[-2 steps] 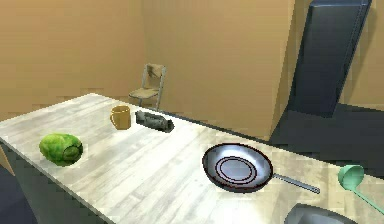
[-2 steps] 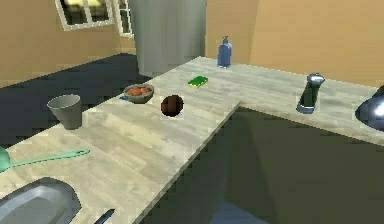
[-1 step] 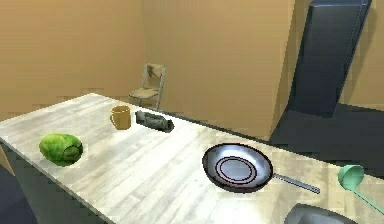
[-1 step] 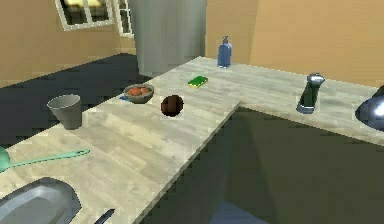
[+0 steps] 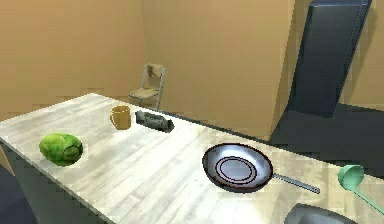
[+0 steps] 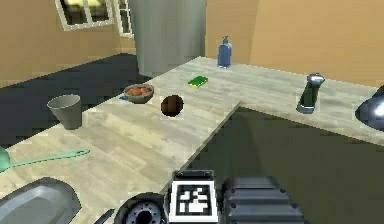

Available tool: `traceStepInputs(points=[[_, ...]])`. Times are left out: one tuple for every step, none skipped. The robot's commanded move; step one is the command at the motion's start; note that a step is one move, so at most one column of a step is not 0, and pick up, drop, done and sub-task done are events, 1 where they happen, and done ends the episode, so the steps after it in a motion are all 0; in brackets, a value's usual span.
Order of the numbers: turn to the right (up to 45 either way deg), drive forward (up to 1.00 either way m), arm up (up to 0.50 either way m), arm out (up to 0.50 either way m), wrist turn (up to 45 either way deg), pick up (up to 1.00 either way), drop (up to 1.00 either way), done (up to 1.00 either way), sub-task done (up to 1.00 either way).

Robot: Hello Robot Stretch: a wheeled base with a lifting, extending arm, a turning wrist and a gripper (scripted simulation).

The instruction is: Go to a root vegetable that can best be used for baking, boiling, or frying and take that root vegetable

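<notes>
A dark brown rounded thing (image 6: 172, 104), which may be the potato, lies on the pale wooden counter (image 6: 200, 115) near its middle. At the bottom edge of the arm side view I see a white marker square (image 6: 195, 197) and, left of it, the gripper's dark rounded body (image 6: 143, 212). Its far end cannot be made out, so I cannot tell whether it holds anything. The brown thing lies well beyond the gripper.
On the counter stand a grey cup (image 6: 65, 110), a bowl (image 6: 139, 93), a green flat thing (image 6: 199, 81), a blue bottle (image 6: 225, 52), a dark bottle (image 6: 311, 93), a green ladle (image 6: 40, 160) and a sink (image 6: 35, 205). Ahead lie a green lettuce (image 5: 61, 149), mug (image 5: 120, 117) and pan (image 5: 238, 166).
</notes>
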Motion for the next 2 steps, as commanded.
traceStepInputs(points=[[0.0,0.0,0.0,0.46,0.0,0.0,0.0,0.0,0.0],[0.0,0.0,0.0,0.0,45.0,0.0,0.0,0.0,0.0]])
